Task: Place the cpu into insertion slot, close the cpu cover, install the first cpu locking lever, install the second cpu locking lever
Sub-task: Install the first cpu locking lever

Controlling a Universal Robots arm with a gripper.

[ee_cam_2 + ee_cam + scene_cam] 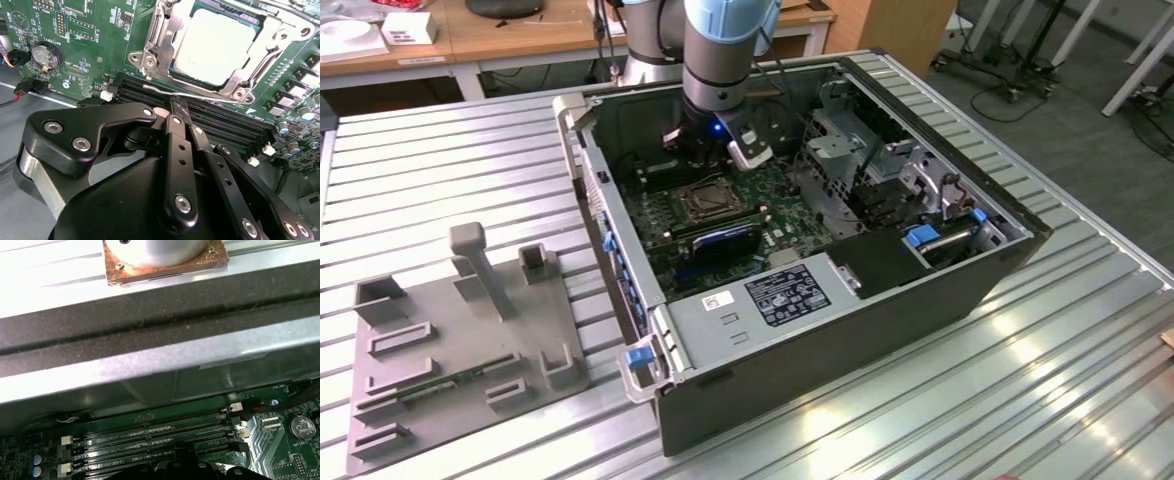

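Observation:
The cpu (217, 45) lies flat in the insertion slot (708, 201), its pale metal face up. The cpu cover (159, 37), a silver frame, lies down around the chip's edges. A thin silver locking lever (210, 96) runs along the socket's side nearest the memory slots. My gripper (176, 107) is shut with nothing between its fingers, and its tips sit just beside that lever, over the memory slots. In the exterior view the gripper (698, 160) hangs inside the open computer case, just behind the socket.
Long black memory slots (225, 125) lie under the fingertips. A coin battery (44, 56) sits on the green board. The case wall (150, 365) rises close behind the slots. A drive cage (854, 150) stands to the exterior view's right, and a grey fixture plate (454, 340) lies on the table.

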